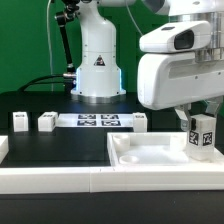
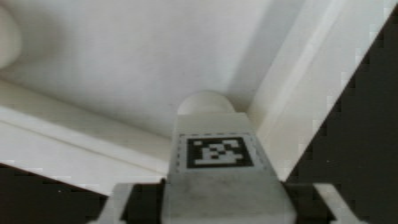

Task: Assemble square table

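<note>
Clamping a tagged leg (image 1: pixel 203 138), tool (image 1: pixel 203 128) has jaws part-closed (at tabletop (image 1: pixel 150 156) corner).

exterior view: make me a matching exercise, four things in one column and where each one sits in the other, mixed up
Things:
1 tabletop
2 marker board
3 tagged leg
4 two loose legs

Places:
a between the fingers of the gripper
b flat on the black table, in front of the robot base
c near the exterior view's left edge
d low on the exterior view's right

Pairs: 1-d, 2-b, 3-a, 4-c
</note>
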Robot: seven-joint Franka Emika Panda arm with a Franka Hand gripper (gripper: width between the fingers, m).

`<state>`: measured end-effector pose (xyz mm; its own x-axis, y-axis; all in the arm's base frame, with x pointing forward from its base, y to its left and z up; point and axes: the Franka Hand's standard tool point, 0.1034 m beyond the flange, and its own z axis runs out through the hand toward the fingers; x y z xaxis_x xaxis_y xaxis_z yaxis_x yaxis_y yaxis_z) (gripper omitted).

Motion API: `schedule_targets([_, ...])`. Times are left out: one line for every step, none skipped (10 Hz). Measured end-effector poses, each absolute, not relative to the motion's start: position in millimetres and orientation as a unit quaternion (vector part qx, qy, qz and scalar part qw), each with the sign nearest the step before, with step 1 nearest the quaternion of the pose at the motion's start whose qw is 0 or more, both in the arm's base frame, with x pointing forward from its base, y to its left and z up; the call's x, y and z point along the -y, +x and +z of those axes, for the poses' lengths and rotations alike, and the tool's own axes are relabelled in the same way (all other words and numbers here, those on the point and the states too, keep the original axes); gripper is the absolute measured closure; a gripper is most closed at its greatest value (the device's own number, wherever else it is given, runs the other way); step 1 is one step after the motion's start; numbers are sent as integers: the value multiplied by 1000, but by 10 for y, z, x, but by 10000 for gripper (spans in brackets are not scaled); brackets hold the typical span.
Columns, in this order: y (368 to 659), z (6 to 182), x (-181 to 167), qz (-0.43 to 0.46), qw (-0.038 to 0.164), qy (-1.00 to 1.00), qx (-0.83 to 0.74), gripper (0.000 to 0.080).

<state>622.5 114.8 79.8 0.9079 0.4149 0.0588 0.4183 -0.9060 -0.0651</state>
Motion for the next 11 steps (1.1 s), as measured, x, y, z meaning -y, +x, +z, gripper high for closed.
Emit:
schedule_targets([6225,798,-1148,-22,38,-976,213,509])
schedule_targets([6225,798,-1149,-21,38,-978,205,509])
schedule_targets([6225,797,-1151,-21,40,-980,192,509])
schedule_targets([6226,796,-1148,-20,47,-992,113,509])
schedule_targets([6227,794,-1148,-20,52,-997,51,509])
schedule_targets([6228,793,-1152,-19,54,-998,0,509])
schedule_targets([6230,790,-1154,-16,57,-995,-76,509])
schedule_targets([6231,787,-1161,-14,57,-989,-134,509])
schedule_targets([6233,786,-1166,-13,57,-982,-179,509])
schedule_targets([6237,787,-1168,-10,57,-969,-241,509])
schedule_targets([6239,788,-1170,-8,58,-956,-287,509])
